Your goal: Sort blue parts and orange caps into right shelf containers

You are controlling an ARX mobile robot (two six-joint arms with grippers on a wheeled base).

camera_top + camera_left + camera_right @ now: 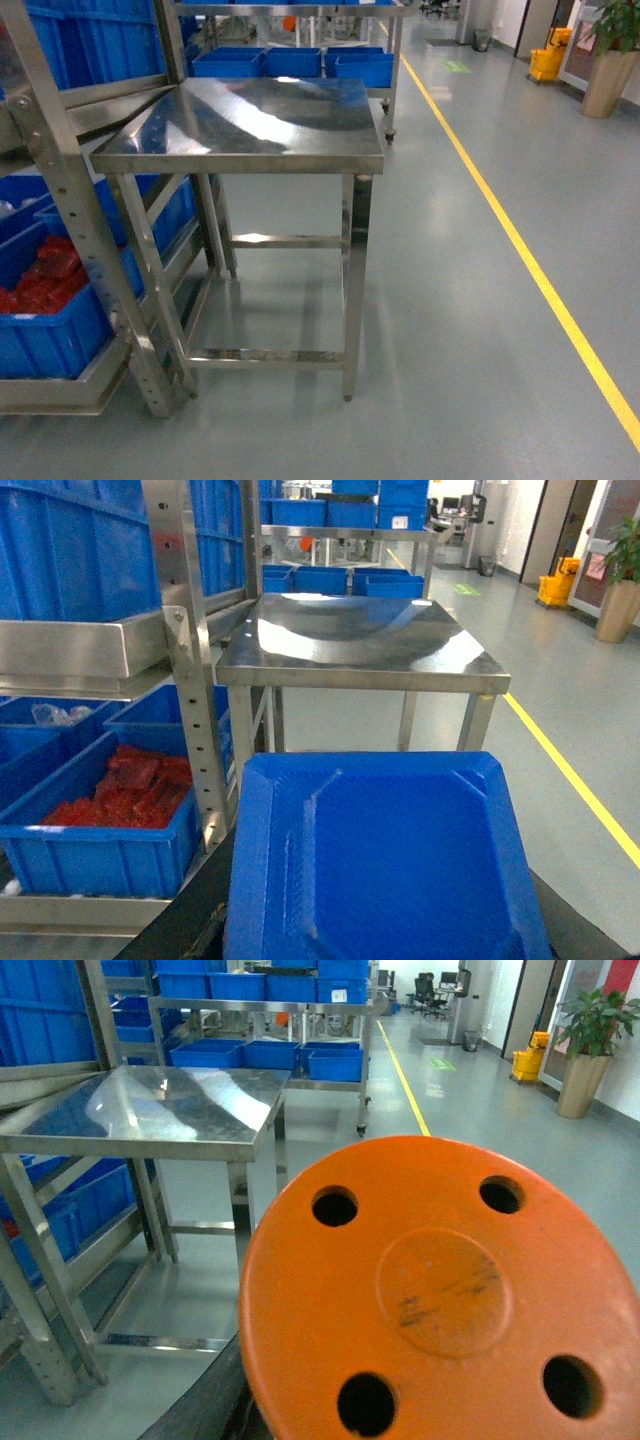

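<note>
A blue part (390, 860), a flat moulded panel with a raised octagonal centre, fills the lower left wrist view. My left gripper (385, 935) is shut on it; dark fingers show at both its sides. In the right wrist view my right gripper (420, 1425) is shut on an orange cap (440, 1290), a round disc with several holes. One dark finger (200, 1400) shows beside the cap. Bright-blue crates (290, 62) stand on a far rack, and another crate (50, 335) sits on the rack at left. Neither gripper shows in the head view.
A bare steel table (250, 115) stands straight ahead, against the left steel rack (60, 180). The left crate (90, 850) holds red parts (130, 790). A yellow floor line (520, 250) runs along the right. Far right stand a yellow mop bucket (547, 62) and a potted plant (610, 80).
</note>
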